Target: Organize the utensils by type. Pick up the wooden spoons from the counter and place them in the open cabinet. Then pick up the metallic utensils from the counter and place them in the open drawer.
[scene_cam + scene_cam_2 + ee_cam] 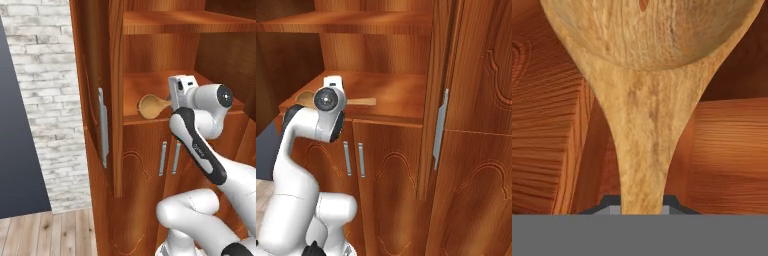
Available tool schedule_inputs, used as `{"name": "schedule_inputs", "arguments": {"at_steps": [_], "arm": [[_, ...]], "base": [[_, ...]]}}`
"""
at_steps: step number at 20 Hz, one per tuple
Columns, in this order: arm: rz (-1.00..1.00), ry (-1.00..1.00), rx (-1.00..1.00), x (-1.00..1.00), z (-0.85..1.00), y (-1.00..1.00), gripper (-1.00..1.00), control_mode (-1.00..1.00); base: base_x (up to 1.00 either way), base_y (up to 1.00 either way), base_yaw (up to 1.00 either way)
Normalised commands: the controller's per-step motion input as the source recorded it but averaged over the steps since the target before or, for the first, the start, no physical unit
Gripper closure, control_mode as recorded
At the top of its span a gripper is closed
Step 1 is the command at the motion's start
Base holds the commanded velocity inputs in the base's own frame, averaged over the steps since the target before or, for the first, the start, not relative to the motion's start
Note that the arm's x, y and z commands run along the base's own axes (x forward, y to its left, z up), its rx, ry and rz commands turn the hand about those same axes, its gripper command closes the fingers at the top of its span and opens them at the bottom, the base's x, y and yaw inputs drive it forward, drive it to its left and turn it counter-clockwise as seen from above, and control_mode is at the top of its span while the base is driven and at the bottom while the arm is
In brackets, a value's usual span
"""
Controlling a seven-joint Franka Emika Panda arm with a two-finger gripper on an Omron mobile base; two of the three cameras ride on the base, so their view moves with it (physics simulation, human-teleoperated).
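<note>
From the left base view, the arm reaches into the open cabinet (150, 75), and a wooden spoon (152, 106) lies low over the lower shelf, its round bowl pointing toward the cabinet's left edge while the handle runs back under the hand. In the right base view the same spoon's handle end (362, 101) pokes out past the wrist, level with the shelf, and part of the bowl shows behind the arm; whether it rests on the wood or hangs just above it cannot be told. The hand view looks along the gripper (641, 202), whose dark tips pinch narrowly around the neck of the handle just below the bowl. The spoon looks light, stiff and dry-grained, so a neck grip should hold; its long handle may lever and swing the bowl when let go.
</note>
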Motion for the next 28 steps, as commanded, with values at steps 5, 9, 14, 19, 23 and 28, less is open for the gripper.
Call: {"name": "schedule_inputs", "arguments": {"at_steps": [5,9,14,19,23,28], "arm": [[0.08,-0.01,0.00,0.99,0.13,0.16,1.00,-1.00],[0.08,-0.01,-0.01,0.86,-0.01,0.23,1.00,-1.00],[0.05,0.03,-0.05,0.76,-0.18,0.19,1.00,-1.00],[0.04,0.02,-0.04,0.64,-0.27,0.20,1.00,-1.00],[0.04,0.01,-0.02,0.49,-0.37,0.11,-1.00,-1.00],[0.03,0.15,-0.01,0.23,-0.47,0.00,-1.00,-1.00]], "base": [[0.00,0.00,0.00],[0.00,0.00,0.00],[0.00,0.00,0.00],[0.00,0.00,0.00],[0.00,0.00,0.00],[0.00,0.00,0.00]]}}
